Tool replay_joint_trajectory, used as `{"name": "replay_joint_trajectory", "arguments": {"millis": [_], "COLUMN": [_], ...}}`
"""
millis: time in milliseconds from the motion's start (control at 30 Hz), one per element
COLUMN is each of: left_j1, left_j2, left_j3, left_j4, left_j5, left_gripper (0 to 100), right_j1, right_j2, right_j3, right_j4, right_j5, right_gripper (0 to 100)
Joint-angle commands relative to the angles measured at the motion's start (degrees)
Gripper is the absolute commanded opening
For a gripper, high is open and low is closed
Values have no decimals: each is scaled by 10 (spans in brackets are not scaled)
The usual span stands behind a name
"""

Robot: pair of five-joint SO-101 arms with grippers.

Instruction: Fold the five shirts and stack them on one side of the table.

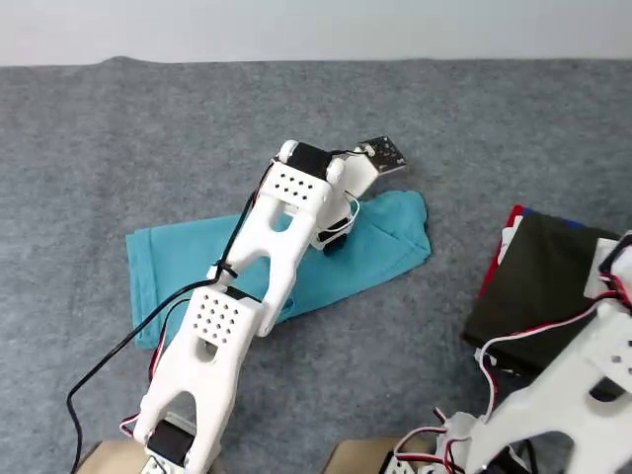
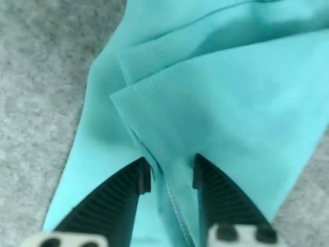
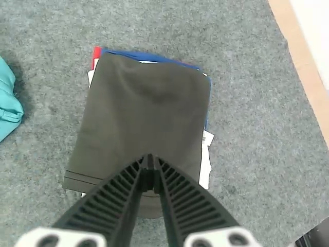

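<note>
A teal shirt (image 1: 178, 259) lies partly folded in the middle of the grey table, with layered hems (image 2: 231, 103) under my left arm. My left gripper (image 2: 171, 177) hangs low over the shirt's right half (image 1: 334, 237), open, with a raised fold of teal cloth between its black fingers (image 2: 128, 193). On the right side a stack of folded shirts (image 1: 543, 286) has a dark shirt (image 3: 144, 113) on top, with blue, white and red edges showing underneath. My right gripper (image 3: 150, 167) hovers above the near part of that stack, shut and holding nothing.
The grey felt cover (image 1: 118, 138) spans most of the table. The right arm (image 1: 583, 385) rises from the front right corner with loose wires. A tan table edge (image 3: 300, 56) runs beside the stack. The teal shirt's corner (image 3: 7, 105) lies a little apart from the stack.
</note>
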Motion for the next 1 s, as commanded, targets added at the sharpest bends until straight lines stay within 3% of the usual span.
{"name": "replay_joint_trajectory", "arguments": {"millis": [0,333,767,967], "left_j1": [-4,-38,78,61], "left_j2": [-25,-25,-25,-28], "left_j3": [-19,-40,71,21], "left_j4": [16,15,16,16], "left_j5": [-7,-5,49,50], "left_gripper": [167,163,162,162], "right_j1": [-4,-4,-3,-3], "right_j2": [-16,-16,-16,-16], "right_j3": [-4,-4,-4,-4], "right_j4": [20,20,20,20], "right_j5": [2,2,4,4], "right_gripper": [9,9,9,9]}}
